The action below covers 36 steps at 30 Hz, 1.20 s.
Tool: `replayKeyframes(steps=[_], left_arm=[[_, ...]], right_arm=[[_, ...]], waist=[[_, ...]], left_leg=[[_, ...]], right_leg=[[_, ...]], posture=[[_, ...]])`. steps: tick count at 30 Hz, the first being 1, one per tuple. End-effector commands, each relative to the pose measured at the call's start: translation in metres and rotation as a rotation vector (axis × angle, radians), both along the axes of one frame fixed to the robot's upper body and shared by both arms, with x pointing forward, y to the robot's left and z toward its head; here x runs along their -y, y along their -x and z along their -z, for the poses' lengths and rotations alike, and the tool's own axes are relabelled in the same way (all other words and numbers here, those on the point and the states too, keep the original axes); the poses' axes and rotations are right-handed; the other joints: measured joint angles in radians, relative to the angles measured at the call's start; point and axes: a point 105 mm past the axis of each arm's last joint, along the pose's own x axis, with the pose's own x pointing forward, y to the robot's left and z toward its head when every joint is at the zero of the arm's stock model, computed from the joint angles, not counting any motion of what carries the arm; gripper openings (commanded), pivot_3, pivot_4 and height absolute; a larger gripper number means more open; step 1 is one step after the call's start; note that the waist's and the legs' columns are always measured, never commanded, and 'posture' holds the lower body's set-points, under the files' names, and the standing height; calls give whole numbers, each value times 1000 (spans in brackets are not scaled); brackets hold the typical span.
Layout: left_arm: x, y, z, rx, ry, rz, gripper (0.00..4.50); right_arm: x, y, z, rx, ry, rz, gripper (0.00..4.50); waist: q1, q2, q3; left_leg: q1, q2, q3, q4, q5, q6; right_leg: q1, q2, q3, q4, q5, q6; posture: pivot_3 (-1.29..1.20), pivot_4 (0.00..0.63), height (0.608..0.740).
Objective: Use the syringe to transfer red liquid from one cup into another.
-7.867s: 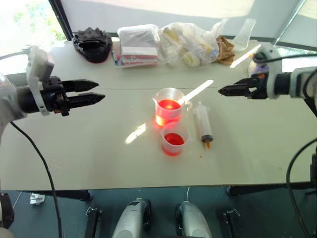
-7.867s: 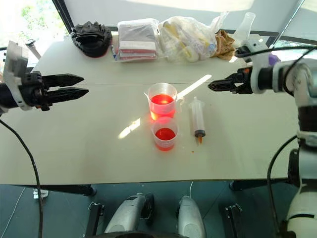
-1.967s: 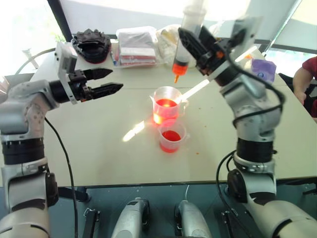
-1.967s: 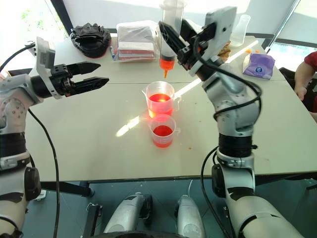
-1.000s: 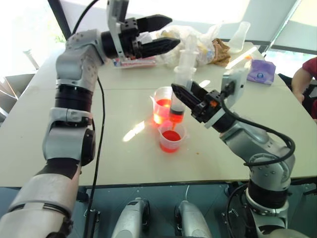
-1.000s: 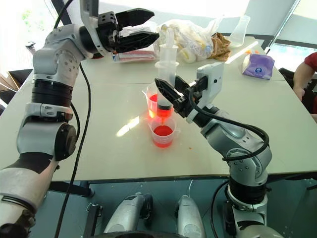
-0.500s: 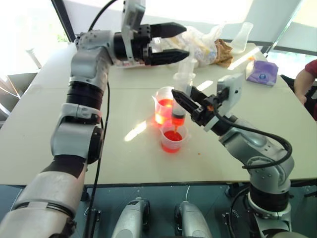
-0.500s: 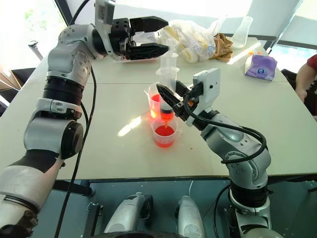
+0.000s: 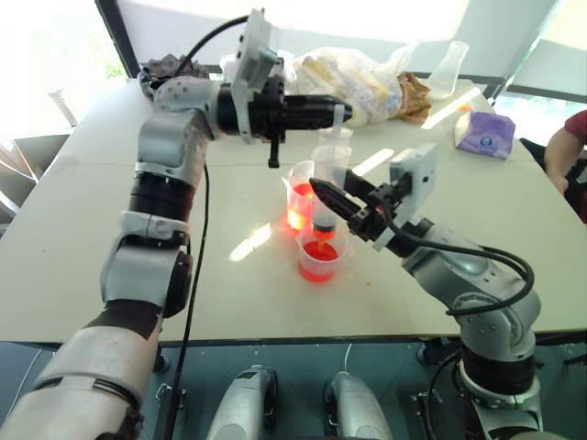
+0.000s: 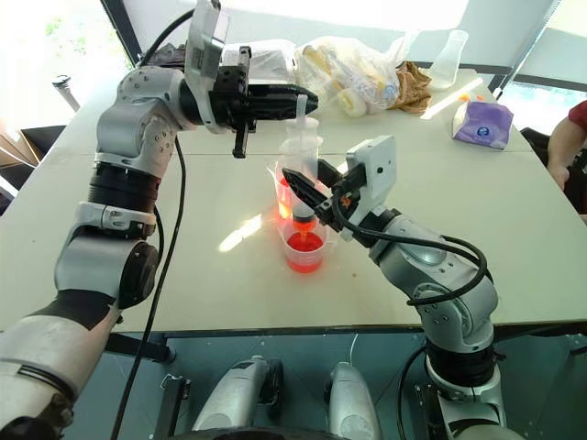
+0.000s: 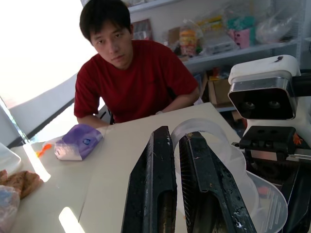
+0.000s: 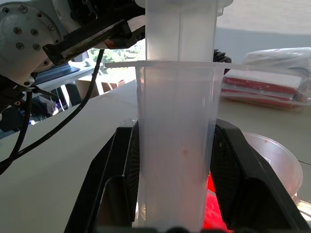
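Note:
My right gripper (image 9: 324,194) is shut on the barrel of the clear syringe (image 9: 326,174), which it holds nearly upright. The orange tip dips into the short handleless cup (image 9: 318,260), which holds red liquid (image 10: 304,243). Just behind it stands the taller handled beaker (image 9: 301,194), also holding red liquid. My left gripper (image 9: 330,105) reaches in level from the left and is shut on the top of the syringe's plunger (image 10: 301,108). In the left wrist view the plunger's clear end (image 11: 194,127) sits between the black fingers (image 11: 156,179).
Plastic bags of supplies (image 9: 353,71), a clear flask (image 9: 451,62) and a black object (image 9: 158,68) line the table's far edge. A purple tissue pack (image 9: 481,133) lies at the right, near a seated person in a red shirt (image 11: 133,77).
My left gripper has dropped a little towards the syringe and shut on the plunger's top; a second ago it stood open above it. The right gripper still holds the syringe over the short cup.

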Motion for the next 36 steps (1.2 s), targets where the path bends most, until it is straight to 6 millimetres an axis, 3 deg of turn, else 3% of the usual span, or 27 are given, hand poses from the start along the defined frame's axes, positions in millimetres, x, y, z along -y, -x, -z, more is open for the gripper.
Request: replayKeyframes(steps=[1,17,19,26,31,34,36], left_arm=[[17,19,19,-23,-89,112,19],[21,26,34,-60,-74,102,19],[21,24,32,-68,-63,92,771],[6,7,0,-61,24,-9,2758],[-23,2,-32,-25,100,-128,4214],[-55,6,-48,-128,179,-182,4214],[-71,7,-49,-190,204,-224,4214]], right_arm=[[4,8,-32,143,-55,16,1514],[23,-1,-44,204,2,67,1514],[26,-1,-45,207,12,69,1514],[30,1,-50,224,40,65,1514],[35,6,-76,246,-8,33,1514],[40,12,-94,178,-123,-60,1514],[45,14,-103,137,-173,-102,1514]], waist=[[1,0,0],[6,0,0],[6,0,0],[6,0,0],[-2,0,0],[-8,0,0],[-15,0,0]], left_leg=[[0,0,0,0,0,0],[0,0,0,1,0,0],[0,0,0,1,0,0],[0,0,0,1,0,0],[0,0,0,0,0,0],[0,1,0,-1,0,0],[0,1,-1,-1,0,0]], right_leg=[[0,0,0,0,0,0],[1,-1,0,0,0,0],[1,0,0,0,0,0],[1,0,0,0,0,0],[0,0,0,0,0,0],[0,0,0,0,0,0],[0,-1,0,-1,0,0]], posture=[[0,150,740],[0,150,740],[0,150,740],[0,150,740],[0,150,740],[0,150,740],[0,150,740]])
